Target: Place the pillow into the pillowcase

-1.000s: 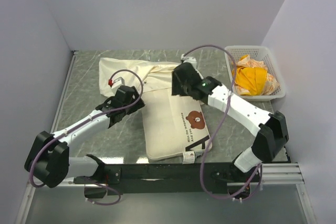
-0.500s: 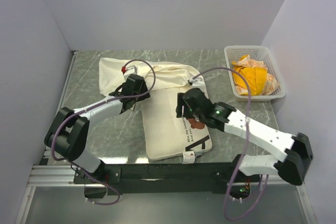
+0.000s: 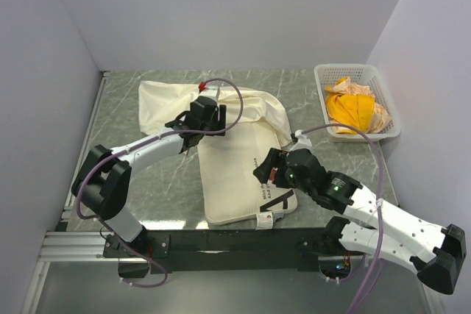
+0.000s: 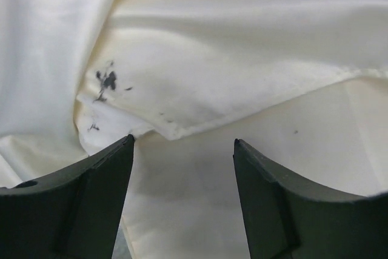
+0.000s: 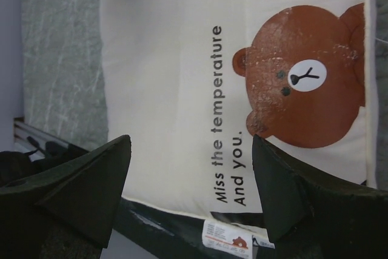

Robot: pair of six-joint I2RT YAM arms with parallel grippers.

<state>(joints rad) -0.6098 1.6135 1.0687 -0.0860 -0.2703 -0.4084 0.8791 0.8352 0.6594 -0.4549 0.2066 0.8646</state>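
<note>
Although the pillowcase (image 3: 165, 97) touches the far end of the pillow (image 3: 232, 182) (nothing inserted yet), left hand (image 4: 182, 150) and right hand (image 5: 191, 144) hover spread, empty.

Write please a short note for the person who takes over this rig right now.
Left gripper: open, holding nothing, over the pillowcase hem.
Right gripper: open, holding nothing, above the pillow, beside its bear print.
The pillow lies flat on the table; the pillowcase is crumpled at its far end, hem overlapping it.
Done: almost nothing, most of the pillow is uncovered.
Left: open the pillowcase and slide the pillow in.
</note>
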